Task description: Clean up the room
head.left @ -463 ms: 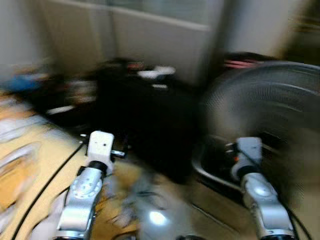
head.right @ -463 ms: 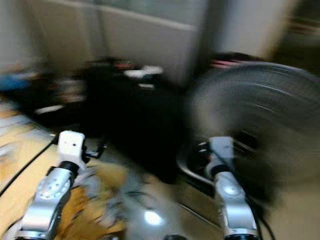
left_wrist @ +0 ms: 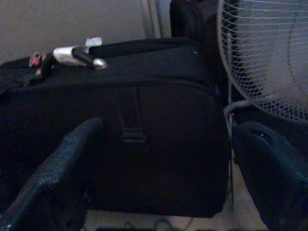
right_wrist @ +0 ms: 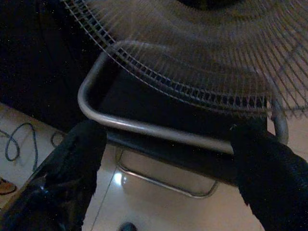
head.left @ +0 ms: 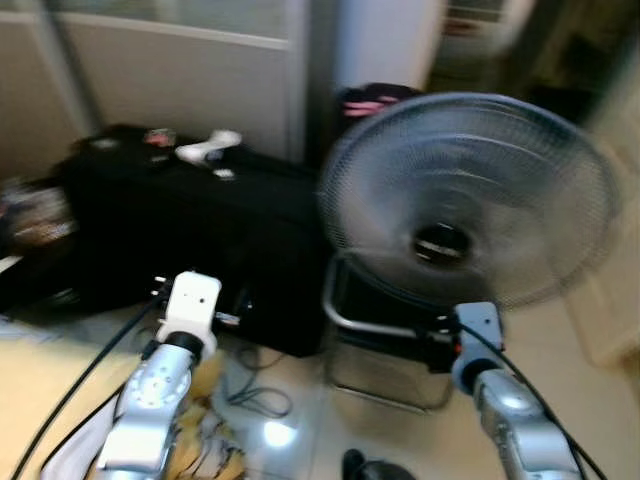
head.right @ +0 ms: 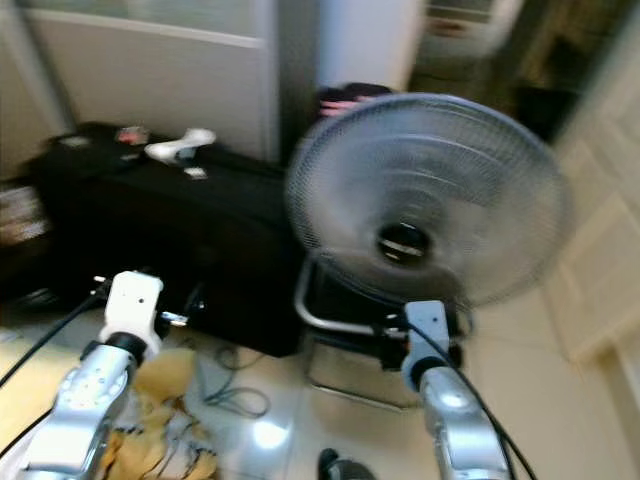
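1. While both arms reach forward, the left gripper (left_wrist: 159, 159) faces the black suitcase (head.left: 200, 250) at 11 o'clock, fingers spread wide and holding nothing; the right gripper (right_wrist: 163, 159), equally wide and empty, faces the fan (head.left: 470, 200) at 1 o'clock.
2. My guess: the robot is approaching clutter, and which item it wants is unsettled.
3. Yellow cloth (head.left: 215, 445) and a cable (head.left: 255, 400) lie on the floor at 7 o'clock.
4. Small items on the suitcase are blurred, and the cloth is cut off.
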Robot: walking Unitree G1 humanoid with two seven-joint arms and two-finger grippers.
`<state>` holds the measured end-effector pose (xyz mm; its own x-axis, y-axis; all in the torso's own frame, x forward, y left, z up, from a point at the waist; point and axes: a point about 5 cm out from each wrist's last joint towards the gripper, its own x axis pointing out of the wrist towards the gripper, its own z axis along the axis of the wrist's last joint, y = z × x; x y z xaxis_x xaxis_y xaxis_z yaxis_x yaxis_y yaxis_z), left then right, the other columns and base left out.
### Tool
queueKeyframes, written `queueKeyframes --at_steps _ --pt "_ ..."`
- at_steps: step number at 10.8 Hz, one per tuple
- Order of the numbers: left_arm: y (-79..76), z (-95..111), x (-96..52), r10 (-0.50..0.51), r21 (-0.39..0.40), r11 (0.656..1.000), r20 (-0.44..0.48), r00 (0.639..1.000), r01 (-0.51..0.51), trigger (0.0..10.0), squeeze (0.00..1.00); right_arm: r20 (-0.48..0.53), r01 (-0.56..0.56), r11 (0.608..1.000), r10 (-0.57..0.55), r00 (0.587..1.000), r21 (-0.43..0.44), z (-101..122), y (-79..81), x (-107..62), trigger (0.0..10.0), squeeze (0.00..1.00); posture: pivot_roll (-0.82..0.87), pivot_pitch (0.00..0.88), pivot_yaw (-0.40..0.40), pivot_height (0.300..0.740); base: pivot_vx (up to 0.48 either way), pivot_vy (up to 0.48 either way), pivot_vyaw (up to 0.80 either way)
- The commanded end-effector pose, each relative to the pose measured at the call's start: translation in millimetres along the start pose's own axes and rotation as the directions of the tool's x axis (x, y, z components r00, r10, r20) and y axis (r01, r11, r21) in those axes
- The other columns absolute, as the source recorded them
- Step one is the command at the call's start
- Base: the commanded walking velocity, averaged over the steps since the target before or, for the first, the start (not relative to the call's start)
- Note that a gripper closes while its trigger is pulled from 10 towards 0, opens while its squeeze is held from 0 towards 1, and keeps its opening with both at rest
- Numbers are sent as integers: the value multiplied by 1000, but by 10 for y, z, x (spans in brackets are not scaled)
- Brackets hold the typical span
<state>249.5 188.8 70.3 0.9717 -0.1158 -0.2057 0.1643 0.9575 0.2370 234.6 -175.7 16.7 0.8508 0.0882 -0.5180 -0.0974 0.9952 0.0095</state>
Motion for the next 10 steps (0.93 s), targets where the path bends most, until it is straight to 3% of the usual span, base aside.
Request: queueKeyframes --at_steps 1,2,4,5,7,8,10 --pt "20 -37 18 3 -10 1000 -10 1000 -3 10000 753 -29 8 1000 -8 1000 -3 -80 -2 -9 10000 0 103 0 -7 740 0 0 -781" --pt "26 -62 26 13 -6 1000 -16 1000 -13 10000 753 -24 18 1000 -18 1000 -10 -94 3 -12 10000 0 102 0 -6 740 0 0 -781" --pt "-93 -57 25 22 -36 999 -7 1000 -22 10000 765 81 72 997 -72 994 1 19 -45 -3 10000 0 96 0 18 740 0 0 -781" --pt "-151 -64 41 12 -52 999 -4 1000 -13 10000 769 114 71 997 -72 991 7 54 -72 16 10000 0 82 0 21 740 0 -431 0" --pt "-211 -168 122 6 -56 998 -66 998 -10 10000 745 56 104 995 -103 993 -11 0 -154 123 10000 0 86 0 6 740 0 -217 0" --pt "-232 -309 165 -18 -24 1000 -129 991 15 10000 741 -41 89 993 -92 995 -76 -160 -178 196 10000 0 77 0 13 740 0 0 0" --pt "-360 -651 228 -67 -16 998 -299 952 66 10000 737 -187 108 994 -104 977 10 -470 -243 241 10000 0 74 0 20 740 0 0 0"
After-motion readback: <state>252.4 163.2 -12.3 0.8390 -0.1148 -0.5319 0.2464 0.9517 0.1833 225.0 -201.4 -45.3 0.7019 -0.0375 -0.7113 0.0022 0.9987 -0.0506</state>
